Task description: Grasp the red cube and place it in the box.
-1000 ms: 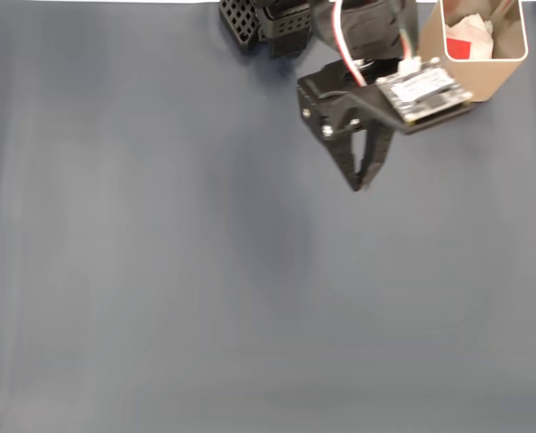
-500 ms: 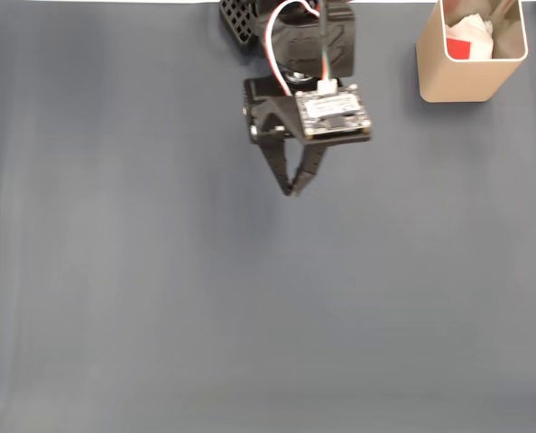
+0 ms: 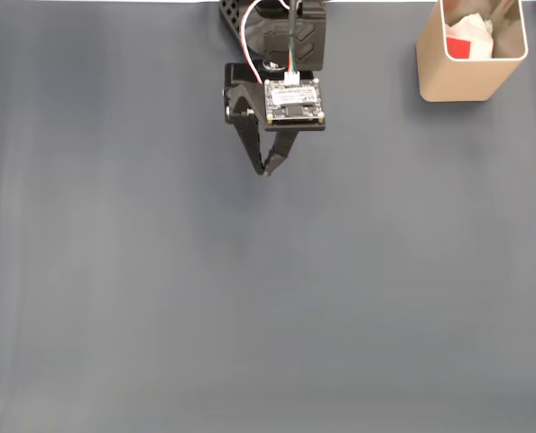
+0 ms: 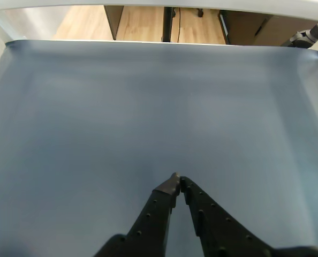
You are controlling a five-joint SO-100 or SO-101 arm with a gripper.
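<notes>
In the fixed view the pincer (image 3: pixel 266 170) hangs over the far middle of the worktop (image 3: pixel 250 316), its two black fingers drawn together to a point with nothing between them. The wrist view shows the same: the pincer (image 4: pixel 176 178) has its tips touching or all but touching, above bare blue-grey cloth. A small circuit board (image 3: pixel 293 100) sits on top of the wrist, with red and white wires (image 3: pixel 250 27) looping up to the arm. The black lattice base (image 3: pixel 236 20) stands at the far edge, just left of the arm.

The box (image 3: pixel 466 63) stands in the far right corner in the fixed view, well apart from the pincer. The red cube (image 3: pixel 459 47) lies inside it, against the left wall, beside a white crumpled lump (image 3: pixel 478 29) that takes up only part of the opening.

Beyond the far edge of the cloth in the wrist view there is a wooden floor (image 4: pixel 143 24) and dark furniture legs (image 4: pixel 168 21).
</notes>
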